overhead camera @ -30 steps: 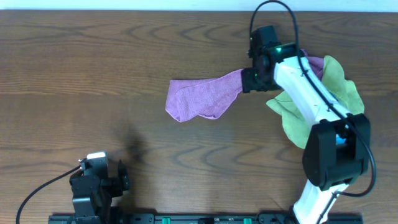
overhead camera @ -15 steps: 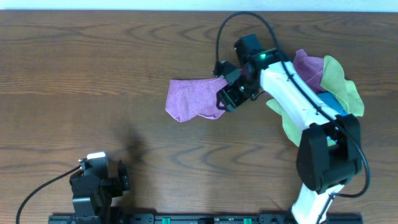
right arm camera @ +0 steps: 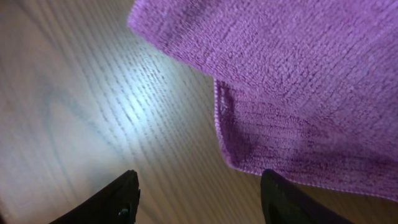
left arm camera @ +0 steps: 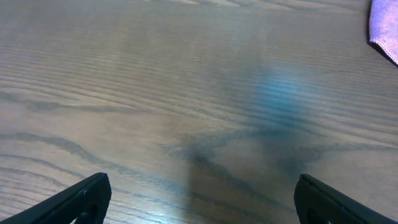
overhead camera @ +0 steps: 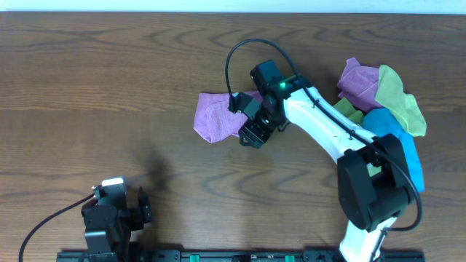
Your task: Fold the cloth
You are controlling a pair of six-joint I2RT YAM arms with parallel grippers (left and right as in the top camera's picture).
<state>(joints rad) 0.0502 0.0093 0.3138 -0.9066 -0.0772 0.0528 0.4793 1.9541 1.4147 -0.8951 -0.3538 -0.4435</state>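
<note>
Overhead view of a dark wooden table [overhead camera: 109,73] with two robot arms.

At the lower left, the left gripper [overhead camera: 116,211] hangs raised near the table's front edge, well apart from everything else. Its wrist camera shows the left gripper [left arm camera: 202,190] with its fingers spread wide over bare wood and nothing between them. It appears to be parked out of the way.

Left of centre lies the cloth [overhead camera: 215,116], lilac-purple and rumpled into an uneven lump instead of a flat square. Only a corner of the cloth [left arm camera: 385,31] shows in the left wrist view.

Just beside the cloth's right edge is the right gripper [overhead camera: 246,120], with its white arm reaching across from the lower right. The close view shows the right gripper [right arm camera: 202,196] with both fingers apart and empty. The cloth [right arm camera: 298,74] lies just beyond the tips, one layer overlapping another along a stitched hem. The gripper is probably placed there to take an edge, since the cloth likely needs spreading before any fold.

At the far right, a pile of spare cloths [overhead camera: 389,102], purple, yellow-green and blue, sits bunched together, well apart from the working area.
</note>
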